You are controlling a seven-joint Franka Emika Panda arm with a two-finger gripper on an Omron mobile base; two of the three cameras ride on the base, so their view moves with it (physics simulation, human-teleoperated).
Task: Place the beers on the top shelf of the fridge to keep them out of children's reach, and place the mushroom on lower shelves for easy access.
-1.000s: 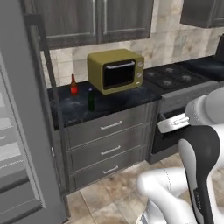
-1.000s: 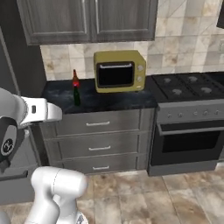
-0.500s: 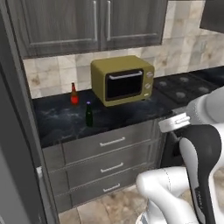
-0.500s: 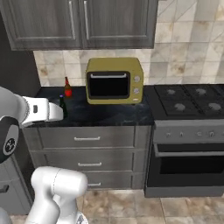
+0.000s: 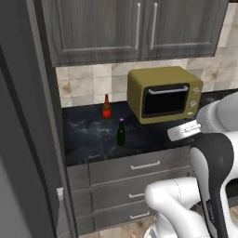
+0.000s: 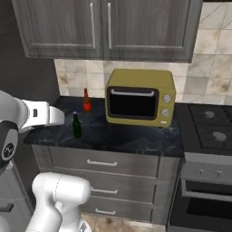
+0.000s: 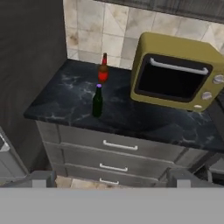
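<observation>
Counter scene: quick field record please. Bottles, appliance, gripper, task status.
green bottle: upright on the dark counter, nearer the front edge, purple cap
brown bottle: upright, behind the green one, near the tiled wall, red label
bottles: apart, not touching
microwave: olive yellow, door shut, on the counter beside the bottles
stove: next to the counter on the microwave's far side
gripper: open, away from the counter, holding nothing
mushroom: cannot spot it
task status: both bottles on the counter, none picked up
</observation>
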